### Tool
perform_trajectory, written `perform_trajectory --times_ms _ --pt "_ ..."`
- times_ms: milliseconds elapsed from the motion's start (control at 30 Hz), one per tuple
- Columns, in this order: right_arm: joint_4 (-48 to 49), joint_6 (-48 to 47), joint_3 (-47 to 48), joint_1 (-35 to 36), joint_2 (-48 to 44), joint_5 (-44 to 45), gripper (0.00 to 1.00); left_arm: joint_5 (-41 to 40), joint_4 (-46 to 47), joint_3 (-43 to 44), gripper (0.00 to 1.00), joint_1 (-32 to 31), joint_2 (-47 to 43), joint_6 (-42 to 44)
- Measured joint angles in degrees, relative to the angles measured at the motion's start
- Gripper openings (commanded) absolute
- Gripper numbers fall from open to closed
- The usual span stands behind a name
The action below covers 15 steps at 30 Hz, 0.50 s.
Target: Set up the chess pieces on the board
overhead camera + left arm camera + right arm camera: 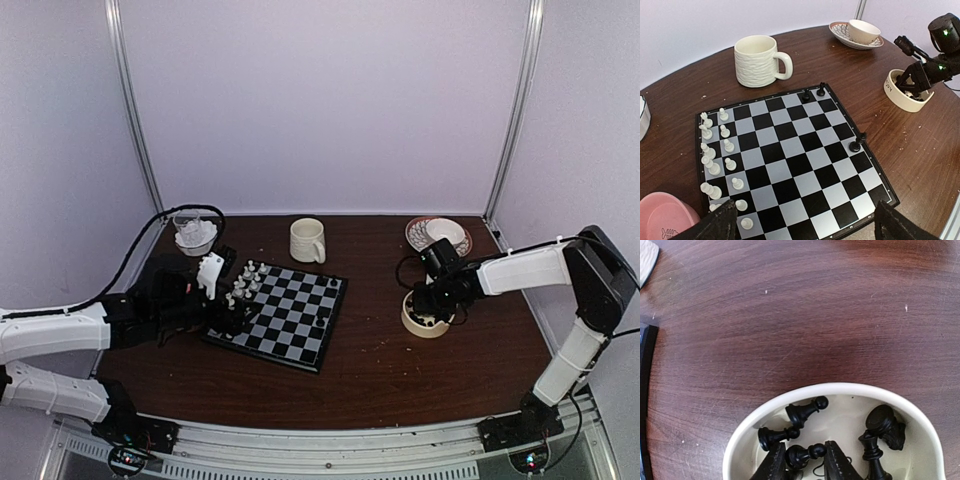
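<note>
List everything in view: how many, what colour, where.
board: one, black and pale grey, left of centre
white chess pieces: about thirteen, two rows along one board side
cream bowl: one, right of board
black chess pieces: three on opposite board side, at least five in cream bowl
mug: one, cream, behind board
saucer: one, patterned, white cup on it, far right
glass dish: one, clear, white lumps inside, far left
pink bowl: one, near left
left gripper: one, black, open over board
right gripper: one, black, fingers astride a pawn in bowl
</note>
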Motion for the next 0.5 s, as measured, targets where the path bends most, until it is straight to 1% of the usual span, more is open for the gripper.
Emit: perform_trajectory --times_ms 233,500 --pt "0.2 -0.6 -0.8 0.0 -2.9 -0.9 0.24 0.0 0.0 0.0 0.96 0.0 -0.2 0.0" --pt "0.9 -1.3 -1.9 0.0 -6.2 -1.0 0.24 0.0 0.0 0.0 0.95 0.0 -0.3 0.0"
